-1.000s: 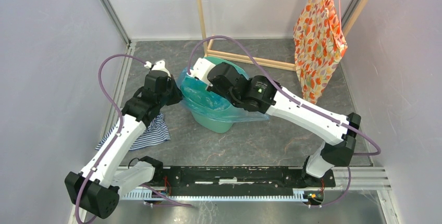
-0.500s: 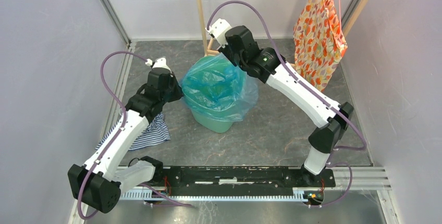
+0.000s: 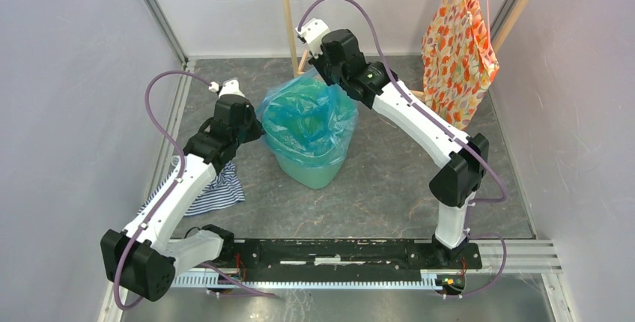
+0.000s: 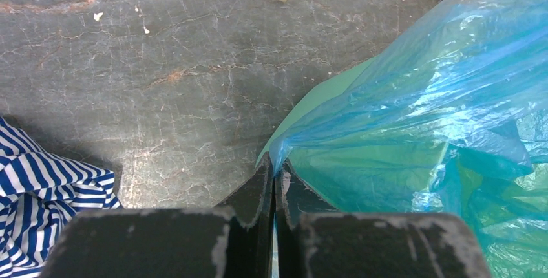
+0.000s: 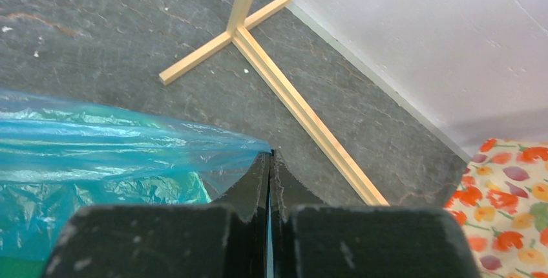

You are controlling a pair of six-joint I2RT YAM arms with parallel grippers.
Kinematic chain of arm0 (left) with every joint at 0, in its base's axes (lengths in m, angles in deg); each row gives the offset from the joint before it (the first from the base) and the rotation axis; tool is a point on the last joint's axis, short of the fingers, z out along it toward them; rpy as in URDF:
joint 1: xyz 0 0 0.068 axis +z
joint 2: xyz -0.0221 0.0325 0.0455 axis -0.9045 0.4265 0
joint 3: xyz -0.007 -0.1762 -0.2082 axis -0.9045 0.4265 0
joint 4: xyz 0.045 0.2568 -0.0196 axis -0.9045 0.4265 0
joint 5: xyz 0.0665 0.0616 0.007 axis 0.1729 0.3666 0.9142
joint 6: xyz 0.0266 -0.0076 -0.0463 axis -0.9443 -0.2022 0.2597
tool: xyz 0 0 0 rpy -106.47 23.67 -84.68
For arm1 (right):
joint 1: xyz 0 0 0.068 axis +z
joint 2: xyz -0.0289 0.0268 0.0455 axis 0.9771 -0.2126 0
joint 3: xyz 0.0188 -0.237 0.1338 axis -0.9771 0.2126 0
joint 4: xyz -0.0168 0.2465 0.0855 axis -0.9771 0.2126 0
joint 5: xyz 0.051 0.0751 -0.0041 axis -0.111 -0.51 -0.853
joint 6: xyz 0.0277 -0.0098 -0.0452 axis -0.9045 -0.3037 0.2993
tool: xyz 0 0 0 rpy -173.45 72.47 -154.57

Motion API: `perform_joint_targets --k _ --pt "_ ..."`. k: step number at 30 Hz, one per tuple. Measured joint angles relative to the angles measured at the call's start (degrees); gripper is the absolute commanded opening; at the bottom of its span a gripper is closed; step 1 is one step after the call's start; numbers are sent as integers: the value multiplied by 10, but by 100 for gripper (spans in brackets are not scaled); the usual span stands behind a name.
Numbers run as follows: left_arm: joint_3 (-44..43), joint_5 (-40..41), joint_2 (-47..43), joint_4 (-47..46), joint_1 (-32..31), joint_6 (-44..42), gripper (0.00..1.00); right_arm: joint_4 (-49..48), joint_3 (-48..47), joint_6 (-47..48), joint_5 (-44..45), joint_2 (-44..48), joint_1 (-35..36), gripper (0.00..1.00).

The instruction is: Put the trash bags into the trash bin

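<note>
Trash bag (image 3: 308, 116) sits over and in the trash bin (image 3: 313, 174), mid-table. The blue film is bunched across the bin's mouth and hangs down the outside on the right and near sides. The green wall shows only low at the front.

Left jaws: pressed together, pinching a corner of the bag's edge right at the bin's left rim. Right jaws: also pressed together on the film, holding the far edge lifted above the rim, close to the wooden stand (image 3: 288, 15). The bag's mouth is drawn between the two pinches.

Reading of the step: opening the bag out over the rim, with much of the film not yet tucked down inside.

Risks from here:
- Film is thin and crinkly; if the pinches pull further apart it could tear at a jaw tip or slip free (each pinch holds only a small fold).
- Bin looks light and nothing holds it down. A sideways tug through the bag could slide or tip it on the table (image 3: 389, 195).
- Right jaws could knock the stand's upright if they move further back.
- A lifted edge let go may fall outside the rim.
- Striped cloth (image 3: 219, 193) lies under the left arm and could get dragged
</note>
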Motion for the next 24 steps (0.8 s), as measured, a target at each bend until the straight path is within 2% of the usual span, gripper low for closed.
perform_joint_targets --k 8,24 --pt "0 14 4 -1 3 0 6 -9 -38 -33 -25 -42 -13 0" --pt "1 25 16 -5 13 0 7 15 -38 -95 -55 -61 -50 0"
